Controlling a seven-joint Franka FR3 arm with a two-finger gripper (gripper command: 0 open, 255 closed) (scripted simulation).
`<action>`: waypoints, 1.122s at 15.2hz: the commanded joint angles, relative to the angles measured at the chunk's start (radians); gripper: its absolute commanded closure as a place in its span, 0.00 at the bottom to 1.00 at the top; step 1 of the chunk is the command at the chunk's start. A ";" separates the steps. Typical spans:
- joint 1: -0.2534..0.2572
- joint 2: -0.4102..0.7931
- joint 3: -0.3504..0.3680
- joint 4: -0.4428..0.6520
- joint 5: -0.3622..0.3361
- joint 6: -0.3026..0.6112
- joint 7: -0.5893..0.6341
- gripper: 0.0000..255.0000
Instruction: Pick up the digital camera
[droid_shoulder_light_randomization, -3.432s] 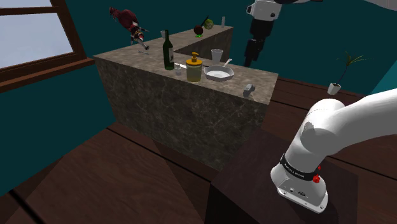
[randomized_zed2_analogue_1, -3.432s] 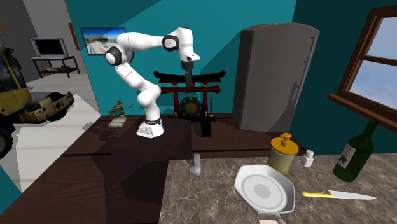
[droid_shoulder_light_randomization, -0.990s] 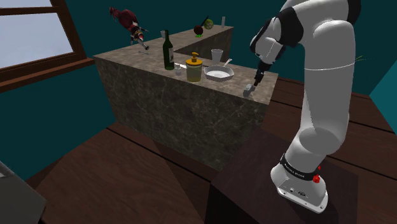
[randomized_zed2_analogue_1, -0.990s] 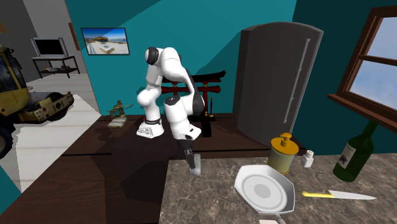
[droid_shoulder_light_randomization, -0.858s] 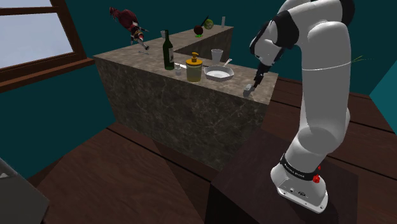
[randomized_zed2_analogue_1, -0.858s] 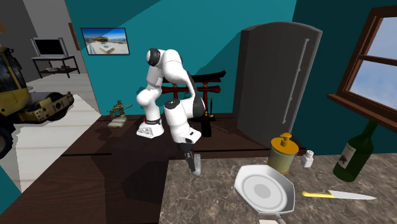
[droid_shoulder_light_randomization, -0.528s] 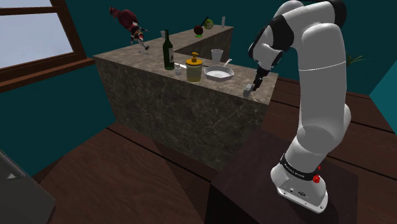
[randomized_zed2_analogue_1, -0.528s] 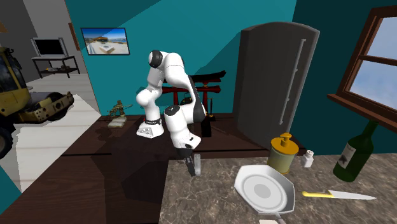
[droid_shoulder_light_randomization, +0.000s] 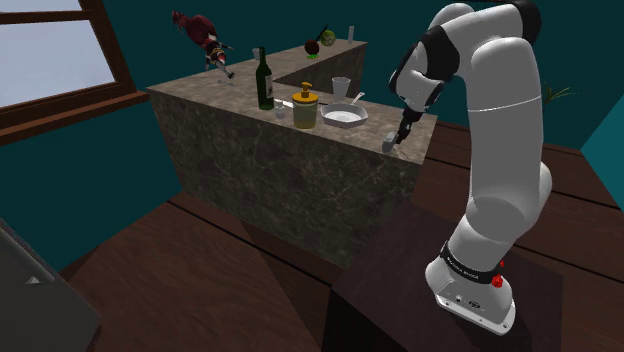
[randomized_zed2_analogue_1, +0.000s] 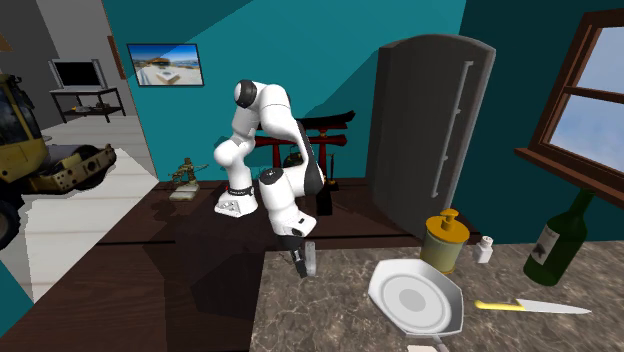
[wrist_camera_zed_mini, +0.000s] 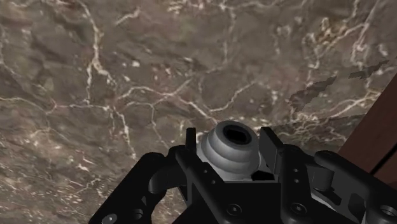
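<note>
Tool (wrist_camera_zed_mini: 230, 143) down at the marbled worktop (wrist_camera_zed_mini: 127, 76), fingers (wrist_camera_zed_mini: 191, 143) closed against either side of the grey digital camera (wrist_camera_zed_mini: 219, 159), lens barrel facing up between them. Camera sits on the worktop, close to the edge over the dark wood floor (wrist_camera_zed_mini: 375, 133). In the shoulder view it lies at the worktop's right-hand corner, well apart from the white plate (droid_shoulder_light_randomization: 345, 116), yellow jar (droid_shoulder_light_randomization: 305, 106) and dark bottle (droid_shoulder_light_randomization: 265, 80).
</note>
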 joint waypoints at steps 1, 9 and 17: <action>0.000 0.000 0.000 0.000 0.000 0.000 0.000 1.00; 0.032 -0.047 -0.042 0.005 -0.059 -0.035 0.043 1.00; 0.080 -0.117 -0.103 0.026 -0.151 -0.095 0.112 1.00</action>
